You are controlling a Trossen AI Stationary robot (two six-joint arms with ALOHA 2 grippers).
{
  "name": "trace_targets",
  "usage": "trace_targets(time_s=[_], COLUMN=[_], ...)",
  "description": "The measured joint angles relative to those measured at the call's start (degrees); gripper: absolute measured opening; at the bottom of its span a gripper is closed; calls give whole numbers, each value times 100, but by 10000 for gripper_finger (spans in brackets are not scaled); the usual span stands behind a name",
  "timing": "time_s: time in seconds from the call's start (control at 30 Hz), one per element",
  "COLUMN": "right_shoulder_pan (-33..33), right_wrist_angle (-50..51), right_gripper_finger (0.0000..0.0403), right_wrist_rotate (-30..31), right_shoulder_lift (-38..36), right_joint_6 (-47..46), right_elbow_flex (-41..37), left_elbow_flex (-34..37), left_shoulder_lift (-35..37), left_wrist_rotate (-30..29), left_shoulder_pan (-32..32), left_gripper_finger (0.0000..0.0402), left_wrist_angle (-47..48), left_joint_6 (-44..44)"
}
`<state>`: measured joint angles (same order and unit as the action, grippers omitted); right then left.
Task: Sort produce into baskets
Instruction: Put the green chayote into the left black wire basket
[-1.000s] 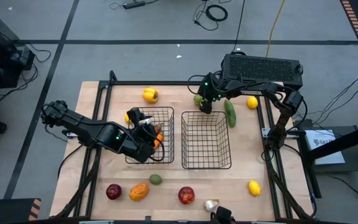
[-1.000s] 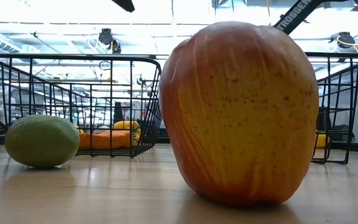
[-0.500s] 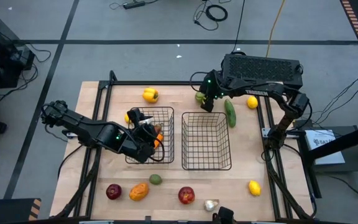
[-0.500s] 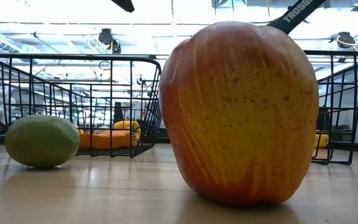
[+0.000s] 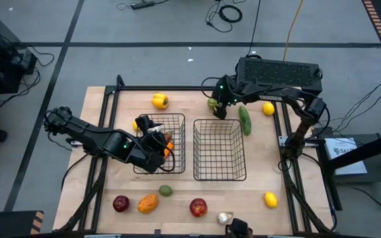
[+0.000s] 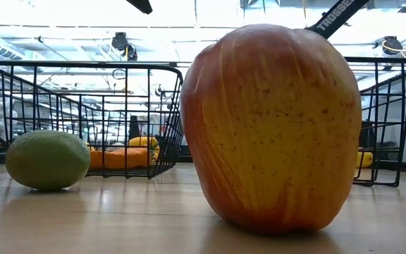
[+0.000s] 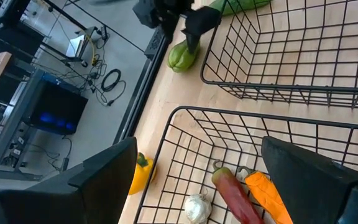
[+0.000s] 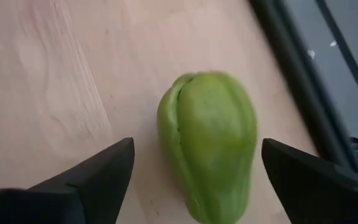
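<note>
While my right gripper (image 8: 191,186) hangs spread and empty over the green pepper (image 8: 209,143) beyond the right basket (image 5: 219,151), I note: left gripper (image 7: 191,180) parted, empty, above the left basket (image 5: 159,144); remaining produce scattered on the table (image 5: 256,192).

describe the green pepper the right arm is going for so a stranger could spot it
Start at the right basket, the empty one. Just past its far left corner, the right pincer hangs open over a green pepper lying on bare wood. Unlike the long cucumber nearby, it is short, plump and lobed.
</note>
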<state>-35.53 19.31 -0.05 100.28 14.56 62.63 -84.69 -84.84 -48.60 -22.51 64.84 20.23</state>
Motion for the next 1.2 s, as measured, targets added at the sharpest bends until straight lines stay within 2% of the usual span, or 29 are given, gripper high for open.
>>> trace_targets(time_s=[0.13,0.43,0.93,1.2], right_shoulder_pan=[0,1,-4,13], right_wrist_angle=[-38,-118,-203,-18], right_gripper_finger=[346,320,200,212], right_wrist_rotate=[27,146,201,160], right_shoulder_lift=[212,385,385,191], right_joint_6=[30,137,173,116], right_elbow_flex=[0,-5,0,-2], left_elbow_flex=[1,1,1,1], left_shoulder_lift=[0,0,0,0], left_wrist_rotate=[0,0,0,0], left_shoulder_pan=[-2,1,-1,13], left_gripper_finger=[350,350,350,350], left_wrist_angle=[-2,0,4,9], left_joint_6=[2,2,-4,-8])
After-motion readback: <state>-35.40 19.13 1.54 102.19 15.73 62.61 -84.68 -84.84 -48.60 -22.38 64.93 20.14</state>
